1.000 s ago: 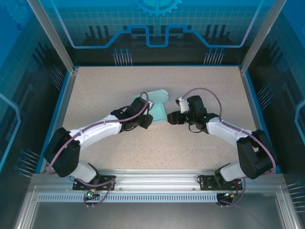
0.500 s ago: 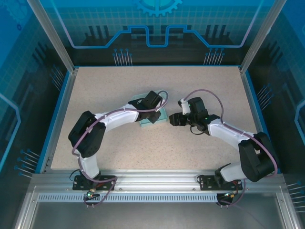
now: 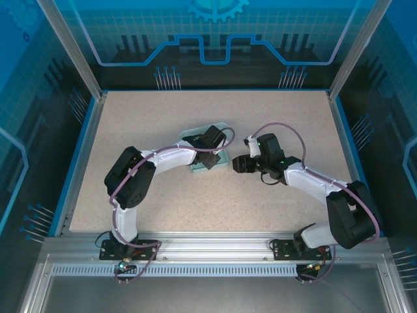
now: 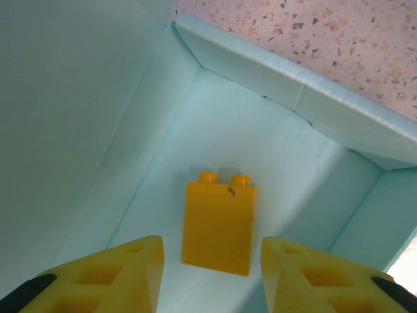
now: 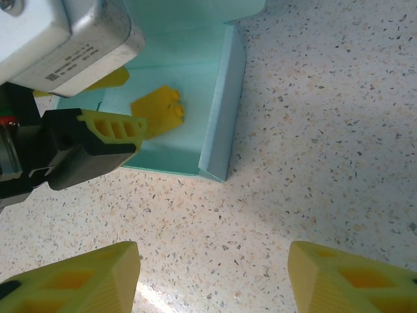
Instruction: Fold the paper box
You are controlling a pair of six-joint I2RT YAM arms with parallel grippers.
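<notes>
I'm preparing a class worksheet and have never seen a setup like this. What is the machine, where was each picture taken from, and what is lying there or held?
These are two robot arms bolted at the near edge of a speckled table. One picture looks down from above and behind them; the other two come from a camera on each wrist, its yellow fingers at the bottom. The left gripper hangs open inside a pale blue paper box, above a small orange brick lying on its floor. The right gripper, also open, hovers beside the box. Nothing is held.
</notes>
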